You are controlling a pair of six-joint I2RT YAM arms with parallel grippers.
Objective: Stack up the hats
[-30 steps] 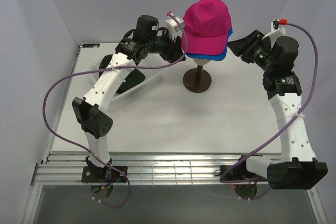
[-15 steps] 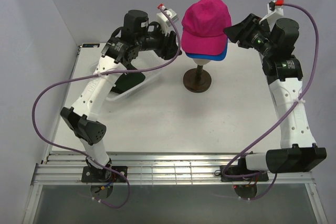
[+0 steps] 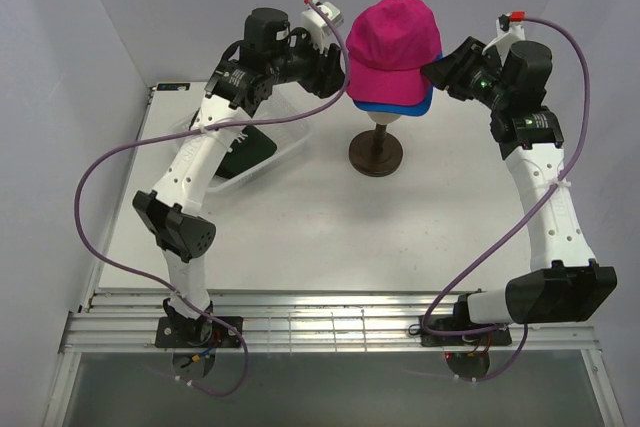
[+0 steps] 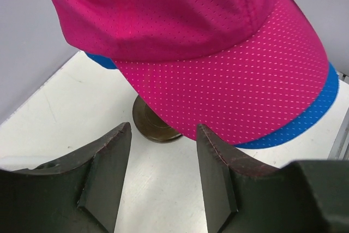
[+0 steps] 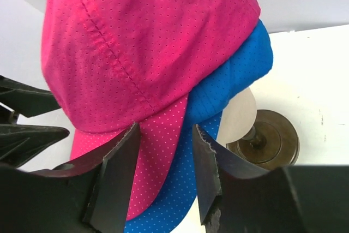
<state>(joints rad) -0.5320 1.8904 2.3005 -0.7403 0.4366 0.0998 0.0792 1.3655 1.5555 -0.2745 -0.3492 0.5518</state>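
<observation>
While your left gripper (image 4: 163, 132) and right gripper (image 5: 166, 129) flank the cream egg-shaped mannequin head (image 5: 240, 115), jaws parted, holding nothing: stacked on it, plain blue fabric cap (image 3: 405, 107) under magenta pink fabric cap (image 3: 392, 42). Outstanding, likely: dark cap (image 3: 245, 152), left of the head.

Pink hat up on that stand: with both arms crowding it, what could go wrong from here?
The pink hat sits over the blue hat on a head atop a narrow stand. A nudge from the left fingers or right fingers, both open and close by, might tip it all. If the right fingers pinch the pink brim alone, the hats could slide apart.
</observation>
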